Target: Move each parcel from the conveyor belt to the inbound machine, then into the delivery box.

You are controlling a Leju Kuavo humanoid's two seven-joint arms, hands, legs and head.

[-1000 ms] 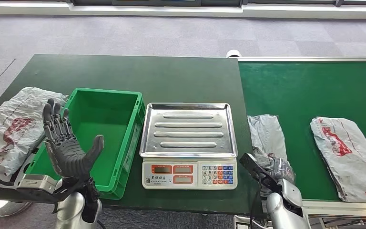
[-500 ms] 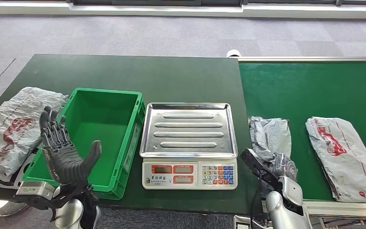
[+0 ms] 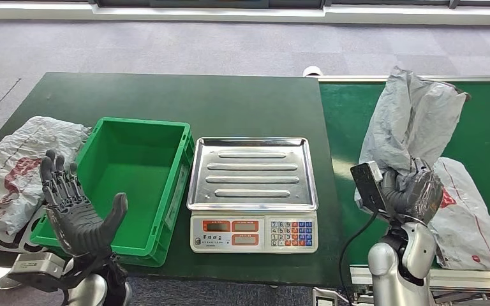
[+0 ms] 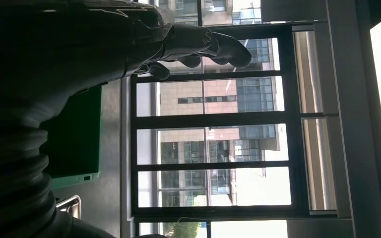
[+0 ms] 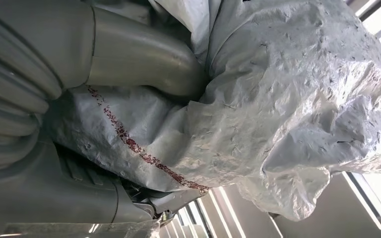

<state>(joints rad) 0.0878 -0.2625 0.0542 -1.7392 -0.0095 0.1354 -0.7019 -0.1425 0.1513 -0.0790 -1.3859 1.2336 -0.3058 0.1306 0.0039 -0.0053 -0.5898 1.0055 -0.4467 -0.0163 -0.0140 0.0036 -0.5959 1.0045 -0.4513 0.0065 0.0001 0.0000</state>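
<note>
My right hand (image 3: 413,188) grips a crumpled grey parcel (image 3: 411,121) and holds it upright above the green conveyor belt (image 3: 351,121); the same parcel (image 5: 278,104) fills the right wrist view, wrapped around the thumb (image 5: 139,59). A second grey parcel with red print (image 3: 469,220) lies on the belt behind that hand. The steel scale (image 3: 252,173), the inbound machine, stands bare mid-table. The green delivery box (image 3: 134,167) left of it holds nothing. My left hand (image 3: 80,213) is raised, palm up with fingers spread, at the box's near left corner.
A large grey parcel with red print (image 3: 13,175) lies on the dark green table (image 3: 191,95) left of the box. The scale's keypad and displays (image 3: 255,233) face me. Grey carpet floor lies beyond the table.
My right hand has gripped the grey parcel and lifted it off the belt, up and to the right. The second parcel rode the belt slightly left. My left hand sank slightly, leftward.
</note>
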